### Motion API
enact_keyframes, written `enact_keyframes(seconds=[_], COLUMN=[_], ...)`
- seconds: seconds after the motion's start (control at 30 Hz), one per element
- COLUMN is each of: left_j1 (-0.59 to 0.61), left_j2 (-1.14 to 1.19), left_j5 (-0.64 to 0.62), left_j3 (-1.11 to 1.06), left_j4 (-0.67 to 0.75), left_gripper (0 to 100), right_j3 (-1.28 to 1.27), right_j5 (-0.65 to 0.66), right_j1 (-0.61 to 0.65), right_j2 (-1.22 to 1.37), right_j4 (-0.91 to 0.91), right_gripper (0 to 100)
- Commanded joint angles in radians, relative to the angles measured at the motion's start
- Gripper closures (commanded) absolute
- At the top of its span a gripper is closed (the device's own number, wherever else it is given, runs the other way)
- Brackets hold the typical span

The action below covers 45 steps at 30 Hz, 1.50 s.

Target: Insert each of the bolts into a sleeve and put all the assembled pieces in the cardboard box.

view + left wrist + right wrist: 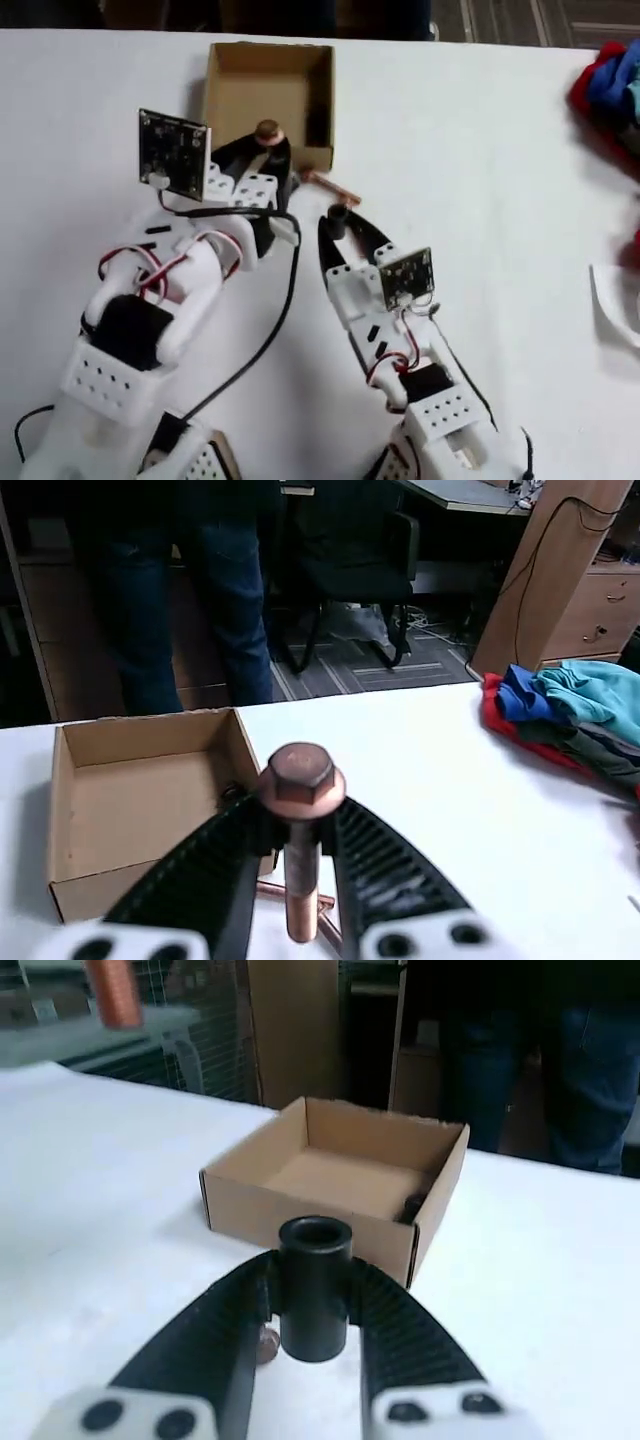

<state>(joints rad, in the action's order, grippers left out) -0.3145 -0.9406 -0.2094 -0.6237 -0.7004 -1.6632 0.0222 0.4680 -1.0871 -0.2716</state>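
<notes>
Copper colours the bolt (299,776) that we see pinched in the left tool (298,818). It has a hexagonal head over a round flange, and a smooth shank hanging straight down between the two ribbed black fingers (210,870), which press on it just under the flange. It hangs above the surface (480,150), close by the wall of the cardboard box (213,95) nearest the arms. The right tool (313,1282) is clamped on a black sleeve (314,1295), a short upright tube with its open bore facing up. We find it on the same side of the box, a little farther off and past the box's corner. A second copper bolt (330,186) lies flat on the surface between that corner and the sleeve. The box is brown and open-topped, with low walls. Inside, against one wall, sits a small dark piece (412,1207) that we cannot make out. A black cable (278,320) trails over the surface between the two arms, away from the box. Well apart from the box lies a heap of red and blue cloth (565,715), and a white curved object (612,305) sits farther off.
</notes>
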Motion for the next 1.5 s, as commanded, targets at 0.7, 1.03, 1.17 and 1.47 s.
enact_keyframes(seconds=[0.7, 1.03, 1.17, 1.47], left_j1=[-0.149, -0.149, -0.146, -0.149], left_j2=[0.133, 0.135, 0.135, 0.135], left_j5=[-0.009, -0.009, -0.009, -0.006], left_j3=[-0.056, -0.058, -0.076, -0.116], left_j4=[0.203, 0.199, 0.203, 0.199], left_gripper=[97, 97, 97, 97], right_j3=[0.089, 0.089, 0.091, 0.091], right_j5=[-0.005, -0.003, -0.003, -0.003], right_j1=[0.031, 0.031, 0.031, 0.03], right_j2=[-0.059, -0.151, -0.151, -0.151], right_j4=[0.039, 0.116, 0.116, 0.116], right_gripper=[97.5, 97.5, 97.5, 97.5])
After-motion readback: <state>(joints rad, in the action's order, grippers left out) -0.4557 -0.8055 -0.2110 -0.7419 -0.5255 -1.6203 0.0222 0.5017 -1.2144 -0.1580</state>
